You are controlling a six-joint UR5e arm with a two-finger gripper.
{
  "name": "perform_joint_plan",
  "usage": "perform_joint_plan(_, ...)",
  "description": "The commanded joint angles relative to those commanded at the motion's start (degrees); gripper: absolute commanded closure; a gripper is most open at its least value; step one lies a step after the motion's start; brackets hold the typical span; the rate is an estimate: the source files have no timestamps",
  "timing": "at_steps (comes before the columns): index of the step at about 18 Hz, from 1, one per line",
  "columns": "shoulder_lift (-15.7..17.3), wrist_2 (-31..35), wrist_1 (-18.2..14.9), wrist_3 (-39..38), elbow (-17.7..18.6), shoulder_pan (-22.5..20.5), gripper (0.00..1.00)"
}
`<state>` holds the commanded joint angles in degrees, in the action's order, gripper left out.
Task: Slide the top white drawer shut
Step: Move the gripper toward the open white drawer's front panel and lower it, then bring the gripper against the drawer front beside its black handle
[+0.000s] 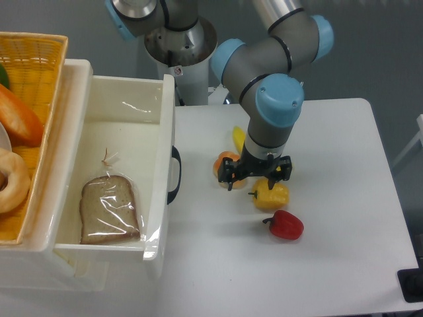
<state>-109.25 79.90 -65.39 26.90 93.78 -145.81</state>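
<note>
White top drawer (160, 178) sits pulled out at left, dark handle (175, 174) facing the table (344, 264), bagged bread slice (109, 210) inside; wicker basket (36, 72) w/ food on the cabinet beside it. Gripper (254, 173) hangs w/ fingers spread, nothing held, over the orange bun (223, 162) & yellow pepper (272, 195), well apart from the drawer; banana (238, 137) mostly hidden behind the arm, red pepper (285, 225) near

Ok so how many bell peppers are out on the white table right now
2. The yellow bell pepper sits just under the gripper, and the red bell pepper lies a little nearer the table's front edge. The arm covers part of the table, so another could be hidden.
</note>
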Motion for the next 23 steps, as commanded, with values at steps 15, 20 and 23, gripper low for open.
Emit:
perform_joint_plan(15,-1.23,-2.73,-0.18,-0.53,0.44,2.11,0.00)
perform_joint_plan(20,-1.58,-2.82,-0.18,-0.70,0.44,2.55,0.00)
perform_joint_plan(23,-1.93,-2.90,-0.26,-0.35,0.44,2.72,0.00)
